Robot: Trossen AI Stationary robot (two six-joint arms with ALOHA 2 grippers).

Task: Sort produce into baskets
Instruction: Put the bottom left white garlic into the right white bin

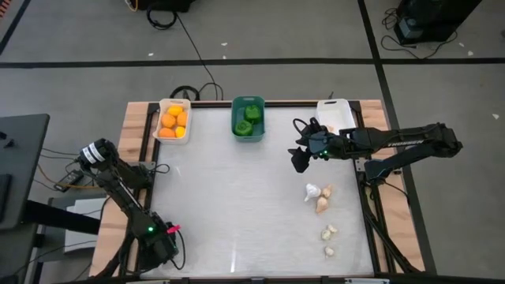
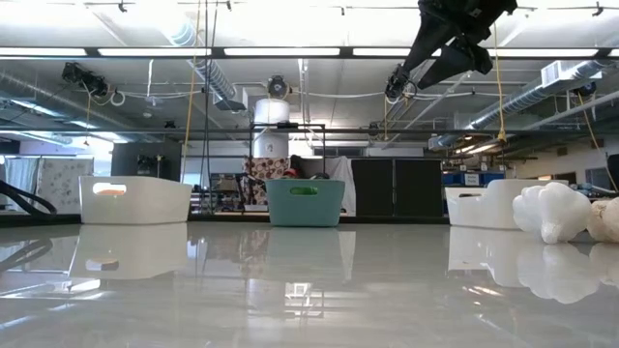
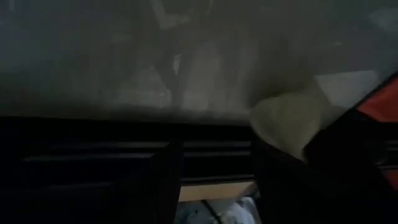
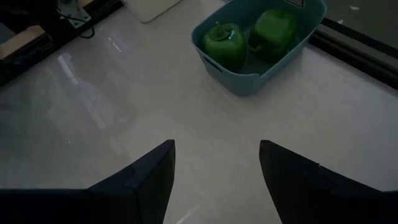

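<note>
oranges [image 1: 173,121] already in white basket [image 1: 162,106] at far edge of table [image 1: 237,213], peppers [image 1: 248,120] in teal basket [image 1: 233,126]. garlic bulbs [image 1: 319,199] left near right edge; second white basket [image 1: 334,112] looks empty. my right gripper [image 1: 300,160] open, empty, above table. left gripper [image 1: 163,247] moving at near-left corner, cannot tell fingers.

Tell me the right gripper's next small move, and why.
Probably swing toward the nearest garlic bulb and descend over it. The right gripper is open and empty above the table, several bulbs lie loose, and the white basket beside it looks empty, while oranges and peppers are already binned.
</note>
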